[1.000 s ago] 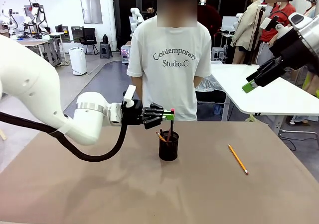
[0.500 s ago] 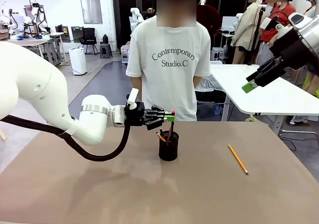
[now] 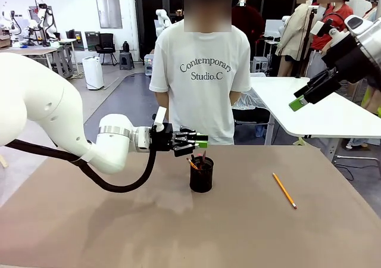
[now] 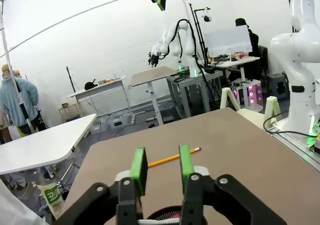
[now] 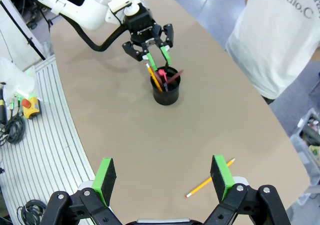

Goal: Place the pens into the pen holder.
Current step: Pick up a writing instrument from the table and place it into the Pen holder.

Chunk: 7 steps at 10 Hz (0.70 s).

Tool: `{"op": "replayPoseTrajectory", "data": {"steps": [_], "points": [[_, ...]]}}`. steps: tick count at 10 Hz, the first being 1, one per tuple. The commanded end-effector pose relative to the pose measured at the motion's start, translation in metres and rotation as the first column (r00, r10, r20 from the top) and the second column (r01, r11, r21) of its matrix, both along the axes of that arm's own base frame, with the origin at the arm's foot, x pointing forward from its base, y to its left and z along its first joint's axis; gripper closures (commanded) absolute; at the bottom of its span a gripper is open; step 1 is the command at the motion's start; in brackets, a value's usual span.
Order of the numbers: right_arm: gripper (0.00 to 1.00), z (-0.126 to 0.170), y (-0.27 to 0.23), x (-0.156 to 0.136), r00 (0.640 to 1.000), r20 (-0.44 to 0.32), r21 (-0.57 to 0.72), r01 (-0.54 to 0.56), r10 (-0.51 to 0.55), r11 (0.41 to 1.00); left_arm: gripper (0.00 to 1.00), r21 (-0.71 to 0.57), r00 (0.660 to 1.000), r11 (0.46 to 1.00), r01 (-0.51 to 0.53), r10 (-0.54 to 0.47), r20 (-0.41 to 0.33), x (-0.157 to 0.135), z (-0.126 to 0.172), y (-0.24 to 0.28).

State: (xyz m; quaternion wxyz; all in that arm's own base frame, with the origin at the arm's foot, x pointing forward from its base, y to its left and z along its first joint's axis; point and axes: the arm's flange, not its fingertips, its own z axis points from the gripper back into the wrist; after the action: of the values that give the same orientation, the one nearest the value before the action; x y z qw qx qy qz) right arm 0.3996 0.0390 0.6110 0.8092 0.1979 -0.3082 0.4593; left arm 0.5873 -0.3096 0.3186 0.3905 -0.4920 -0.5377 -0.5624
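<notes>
The left gripper [image 3: 200,142] is hovering just above the pen holder [image 3: 201,175], its fingers [image 4: 138,167] standing slightly apart with nothing between them. Several pens [image 5: 154,78] are leaning inside the holder, so that drop-off seems done. 1 yellow pencil [image 3: 284,190] is lying on the worktop [image 3: 119,220], well apart to the holder's right. The right gripper [image 5: 163,172] is hanging high over the worktop, fingers spread wide and empty. The next move probably calls for descending onto the pencil and pinching it.
</notes>
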Motion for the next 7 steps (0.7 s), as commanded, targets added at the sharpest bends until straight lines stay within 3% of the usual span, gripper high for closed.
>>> {"op": "replayPoseTrajectory", "data": {"steps": [1,2,7], "points": [[0.0,0.001,0.0,0.001,1.0,0.008,0.019,-0.015,0.015,1.0,0.1,0.005,1.0,1.0,0.0,0.0,0.03,0.003,0.002,-0.001],[0.0,0.001,0.0,0.001,1.0,0.008,0.019,-0.015,0.015,1.0,0.0,0.007,1.0,1.0,0.005,-0.005,0.03,0.002,0.002,-0.001],[0.0,0.001,0.0,0.001,1.0,0.008,0.019,-0.015,0.015,1.0,0.0,0.019,1.0,1.0,0.018,-0.018,0.023,-0.006,0.014,0.0]]}}
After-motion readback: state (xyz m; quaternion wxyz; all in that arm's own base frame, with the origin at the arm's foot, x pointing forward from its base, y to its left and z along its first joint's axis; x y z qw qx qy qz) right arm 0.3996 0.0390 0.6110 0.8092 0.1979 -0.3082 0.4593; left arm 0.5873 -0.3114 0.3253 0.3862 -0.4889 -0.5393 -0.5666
